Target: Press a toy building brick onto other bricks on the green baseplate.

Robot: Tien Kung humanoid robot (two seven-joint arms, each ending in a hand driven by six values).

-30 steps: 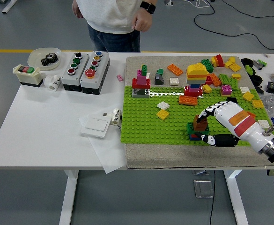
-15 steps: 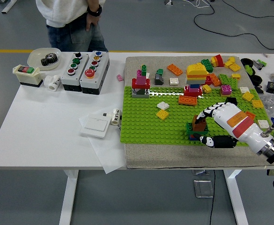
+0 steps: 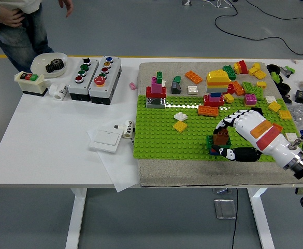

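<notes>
A brown brick (image 3: 221, 137) sits on top of a small green and red stack (image 3: 213, 144) near the front right of the green baseplate (image 3: 161, 135). My right hand (image 3: 226, 139), white with black fingers, comes in from the lower right and is curled around the brown brick, fingers (image 3: 225, 123) arching over it and thumb (image 3: 233, 153) low at the front. On the plate's far side stand a red, pink and grey tower (image 3: 155, 93) and a yellow-topped tower (image 3: 217, 85). My left arm is out of sight.
Loose bricks (image 3: 249, 78) lie scattered over the grey mat at the back right. Two push-button boxes (image 3: 94, 73), a bowl with a gear (image 3: 48, 64) and a white switch plate (image 3: 105, 139) sit on the left. A person stands at the far left corner.
The person has walked from the far middle to the far left corner. My right hand has shifted slightly on the brown brick, which still sits on the stack.
</notes>
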